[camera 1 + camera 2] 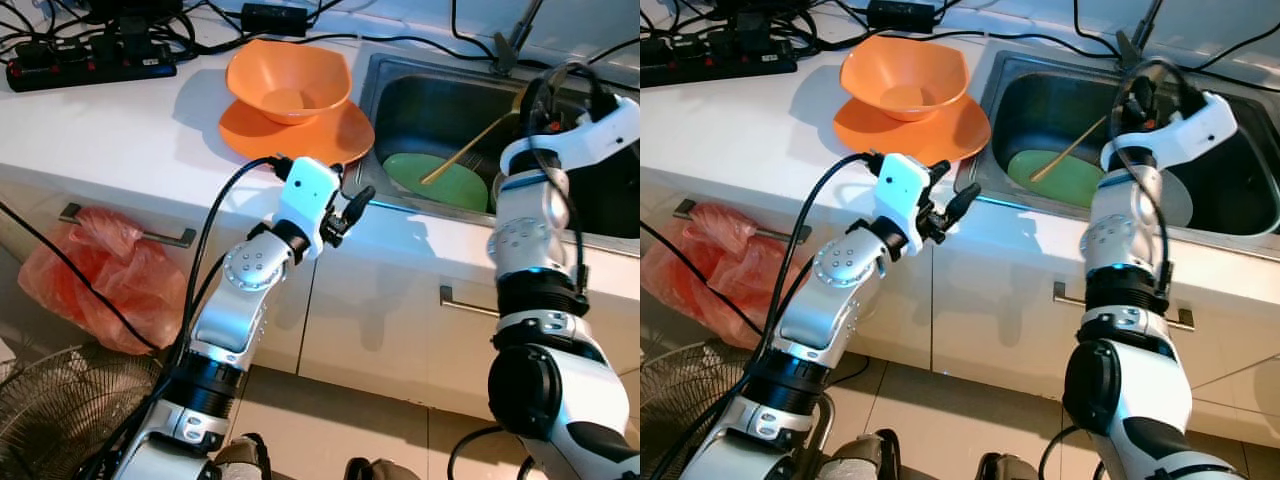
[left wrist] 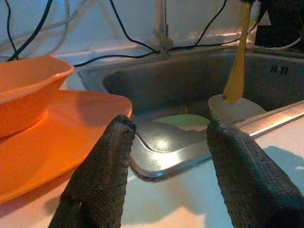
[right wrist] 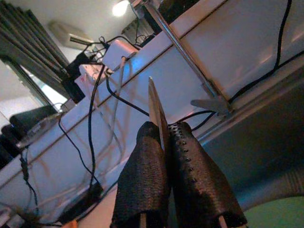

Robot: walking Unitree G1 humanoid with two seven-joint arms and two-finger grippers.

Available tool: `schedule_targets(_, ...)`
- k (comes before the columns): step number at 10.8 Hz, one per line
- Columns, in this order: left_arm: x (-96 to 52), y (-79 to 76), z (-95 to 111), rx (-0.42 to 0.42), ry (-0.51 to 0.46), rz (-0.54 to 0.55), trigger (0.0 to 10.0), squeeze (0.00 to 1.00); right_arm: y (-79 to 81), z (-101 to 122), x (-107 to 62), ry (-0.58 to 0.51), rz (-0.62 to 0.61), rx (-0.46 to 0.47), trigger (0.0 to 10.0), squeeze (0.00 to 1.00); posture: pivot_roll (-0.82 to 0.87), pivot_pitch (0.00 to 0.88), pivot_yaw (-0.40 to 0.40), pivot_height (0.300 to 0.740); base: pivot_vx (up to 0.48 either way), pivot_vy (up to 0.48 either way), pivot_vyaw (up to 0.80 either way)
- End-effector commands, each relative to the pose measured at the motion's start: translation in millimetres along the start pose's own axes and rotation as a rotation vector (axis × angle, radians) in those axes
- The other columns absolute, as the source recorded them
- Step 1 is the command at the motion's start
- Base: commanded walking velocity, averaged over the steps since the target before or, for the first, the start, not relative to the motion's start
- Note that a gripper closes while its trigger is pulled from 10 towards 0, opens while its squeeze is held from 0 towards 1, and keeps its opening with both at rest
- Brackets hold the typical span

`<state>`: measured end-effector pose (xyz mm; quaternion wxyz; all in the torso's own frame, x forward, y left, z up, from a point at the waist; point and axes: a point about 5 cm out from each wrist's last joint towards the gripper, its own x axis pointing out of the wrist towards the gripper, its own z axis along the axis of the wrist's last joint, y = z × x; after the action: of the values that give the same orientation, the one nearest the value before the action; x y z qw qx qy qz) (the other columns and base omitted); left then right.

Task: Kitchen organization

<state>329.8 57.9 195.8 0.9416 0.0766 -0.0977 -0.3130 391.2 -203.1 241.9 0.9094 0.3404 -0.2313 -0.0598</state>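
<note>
Right pincer (image 3: pixel 166 142) over sink (image 1: pixel 400 100), clamped tight on wooden spatula slanting down to green plate (image 1: pixel 440 182). Left pincer (image 2: pixel 166 156) spread wide, empty, at worktop (image 1: pixel 120 130) edge beside orange plate (image 1: pixel 250 135) carrying bowl (image 1: pixel 290 80).

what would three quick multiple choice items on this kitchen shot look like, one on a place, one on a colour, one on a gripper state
1. Where is the green plate?
A on the counter
B in the sink
C on the floor

2. What colour is the bowl stacked on the plate of the same colour?
A orange
B blue
C white

3. How is the right gripper?
A wide open
B shut on the wooden utensil
C holding a cup

Answers: 1 B, the green plate lies on the sink's bottom. 2 A, both are orange. 3 B, its fingers pinch the flat head in the right wrist view.
</note>
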Motion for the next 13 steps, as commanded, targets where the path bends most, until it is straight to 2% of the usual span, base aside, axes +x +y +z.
schedule_targets(1,-1.0,-3.5,4.0,-0.001,-0.019,-0.004,10.0,0.00,0.8,-0.3,-0.8,-0.013,0.013,-0.032,10.0,0.00,0.08,0.127,-0.094,0.740,0.000,0.000,0.00)
schedule_targets(2,-1.7,-3.8,5.9,-0.004,-0.032,-0.004,10.0,0.00,1.8,-6.7,-4.3,-0.008,0.037,-0.085,10.0,0.00,0.09,0.128,-0.095,0.740,0.000,0.000,0.00)
schedule_targets(5,-1.9,-4.3,7.7,0.000,-0.043,-0.004,10.0,0.00,2.8,-21.2,-12.5,0.019,0.063,-0.115,10.0,0.00,0.09,0.129,-0.096,0.740,0.000,0.000,0.00)
schedule_targets(6,-1.6,-5.4,10.2,-0.026,-0.057,-0.009,10.0,0.00,3.1,-28.8,-17.0,0.044,0.077,-0.119,10.0,0.00,0.09,0.128,-0.096,0.740,0.000,0.000,0.00)
schedule_targets(7,0.6,-6.3,14.1,-0.038,-0.071,-0.023,10.0,0.00,6.3,-30.6,-17.3,0.050,0.088,-0.110,10.0,0.00,0.09,0.128,-0.096,0.740,0.000,0.000,0.00)
schedule_targets(10,12.0,-16.9,28.2,-0.027,-0.111,-0.115,10.0,0.00,37.4,-20.8,-11.0,0.017,0.185,-0.011,10.0,0.00,0.08,0.117,-0.091,0.740,0.000,0.000,0.00)
schedule_targets(13,15.1,-18.9,30.9,-0.016,-0.102,-0.159,10.0,0.00,53.3,-17.0,-15.3,0.020,0.255,0.051,10.0,0.00,0.07,0.109,-0.085,0.740,0.000,0.000,0.00)
